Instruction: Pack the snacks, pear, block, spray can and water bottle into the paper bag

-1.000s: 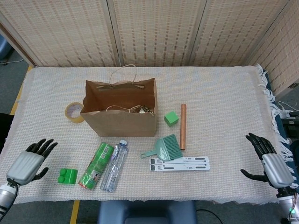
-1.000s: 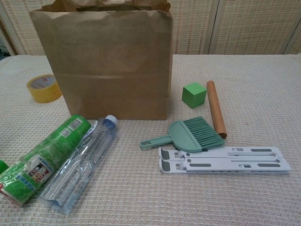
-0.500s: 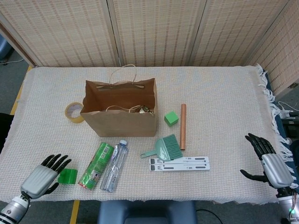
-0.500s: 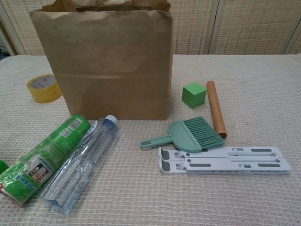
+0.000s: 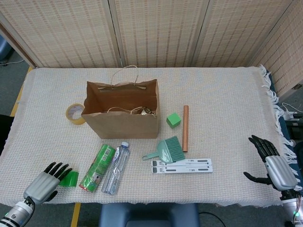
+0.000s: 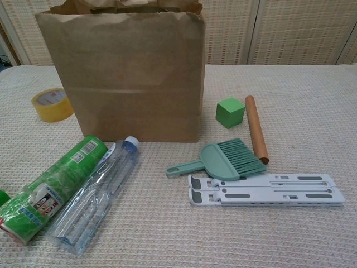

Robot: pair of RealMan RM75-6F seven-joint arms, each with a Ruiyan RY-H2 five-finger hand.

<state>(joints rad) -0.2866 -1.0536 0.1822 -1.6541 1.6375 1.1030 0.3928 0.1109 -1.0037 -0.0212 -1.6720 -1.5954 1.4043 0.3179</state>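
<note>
The brown paper bag stands open at mid-table with some items inside. In front of it lie the green spray can and the clear water bottle, side by side. A green block sits right of the bag. A second green block lies at the front left, partly covered by my left hand, whose fingers are spread just beside it. My right hand hangs open at the table's right edge, holding nothing.
A yellow tape roll lies left of the bag. A copper rod, a green dustpan brush and a white folding stand lie to the right of the bottle.
My left hand has moved right and toward the front edge, coming down beside the small green block and now partly covering it. The right hand has stayed put.
</note>
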